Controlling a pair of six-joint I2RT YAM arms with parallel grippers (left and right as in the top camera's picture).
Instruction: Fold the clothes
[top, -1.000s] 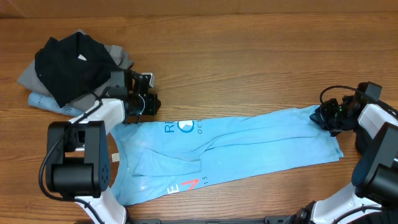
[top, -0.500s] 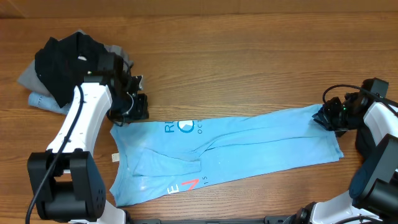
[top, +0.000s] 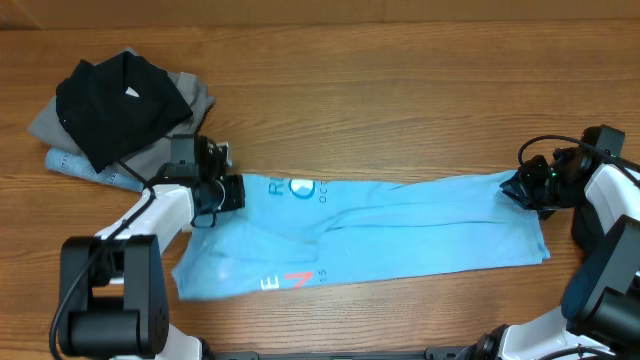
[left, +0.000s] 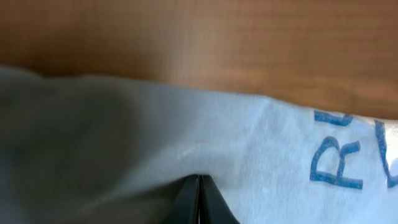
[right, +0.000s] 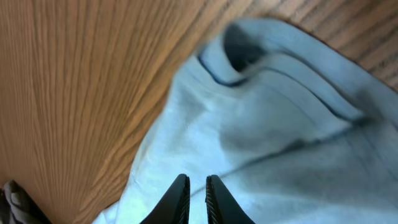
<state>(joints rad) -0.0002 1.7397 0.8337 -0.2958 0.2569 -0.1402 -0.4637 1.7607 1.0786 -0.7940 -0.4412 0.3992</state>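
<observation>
A light blue T-shirt (top: 400, 235) with white and red print lies as a long band across the table, one of the clothes. My left gripper (top: 228, 192) is at its upper left corner, jaws pressed together with the fabric (left: 261, 143) drawn up around their tip (left: 199, 182). My right gripper (top: 517, 188) sits at the upper right corner. Its fingers (right: 198, 183) stand a narrow gap apart, over the bunched blue cloth (right: 261, 124).
A pile of other clothes sits at the back left: a black garment (top: 115, 100) on top, grey (top: 45, 125) and denim-blue (top: 75, 165) under it. The wooden table (top: 400, 90) shows behind the shirt. The pile is close to my left arm.
My left gripper moved down from beside the pile onto the shirt's corner and shut. The shirt's left end shifted up and flattened into a narrower band. The right gripper rose a little.
</observation>
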